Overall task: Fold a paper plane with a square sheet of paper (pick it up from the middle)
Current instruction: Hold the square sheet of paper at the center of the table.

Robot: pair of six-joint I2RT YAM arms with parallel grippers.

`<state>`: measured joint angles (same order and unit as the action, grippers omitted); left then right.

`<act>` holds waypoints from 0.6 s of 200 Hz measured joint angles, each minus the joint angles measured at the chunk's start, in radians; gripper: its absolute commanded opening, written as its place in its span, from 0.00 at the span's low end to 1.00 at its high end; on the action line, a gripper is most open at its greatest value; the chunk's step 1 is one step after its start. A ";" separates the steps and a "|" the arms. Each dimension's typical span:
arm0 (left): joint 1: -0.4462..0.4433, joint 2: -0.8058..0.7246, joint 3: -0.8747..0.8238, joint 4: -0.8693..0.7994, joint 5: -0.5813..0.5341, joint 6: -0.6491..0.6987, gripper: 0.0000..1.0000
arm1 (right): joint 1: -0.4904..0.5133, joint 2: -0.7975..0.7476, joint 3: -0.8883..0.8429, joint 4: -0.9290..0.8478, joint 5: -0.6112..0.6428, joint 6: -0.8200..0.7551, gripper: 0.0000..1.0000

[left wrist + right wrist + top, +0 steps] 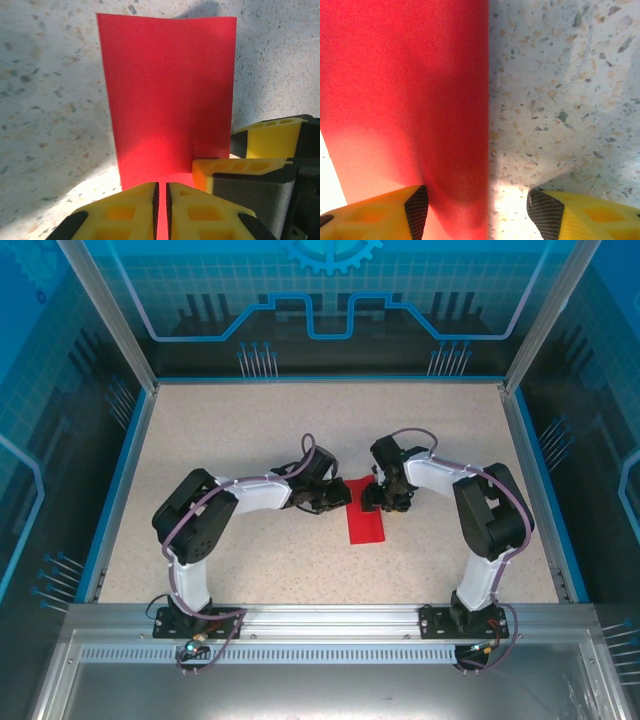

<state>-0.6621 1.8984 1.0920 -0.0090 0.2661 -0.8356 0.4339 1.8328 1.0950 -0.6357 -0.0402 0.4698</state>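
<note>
The square sheet of paper (366, 525) lies on the table as a narrow bright red rectangle between the two arms. My left gripper (335, 500) is at its upper left edge. In the left wrist view, the left gripper (161, 186) is shut to a thin slit over the paper (170, 100), and red shows through the slit. I cannot tell if the paper is pinched. My right gripper (384, 498) is at the upper right edge. It stands open (477, 202), with one finger (415, 210) over the paper (405, 100) and the other over bare table.
The speckled beige table (230, 430) is ringed by a blue rim and transparent walls (120, 440). One yellow finger of the right gripper (240, 170) sits close beside the left gripper's tips. Both arm bases (190, 615) are bolted at the near edge.
</note>
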 measured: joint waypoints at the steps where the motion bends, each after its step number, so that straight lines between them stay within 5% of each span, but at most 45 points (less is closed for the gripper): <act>1: -0.001 0.002 0.001 0.000 0.002 0.000 0.13 | 0.000 0.000 0.000 0.000 0.000 0.000 0.64; 120: -0.004 0.084 0.044 -0.005 0.027 0.004 0.08 | 0.000 0.000 0.000 0.000 0.000 0.000 0.63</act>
<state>-0.6659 1.9820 1.1362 -0.0143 0.2932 -0.8318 0.4343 1.8332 1.0950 -0.6357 -0.0399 0.4702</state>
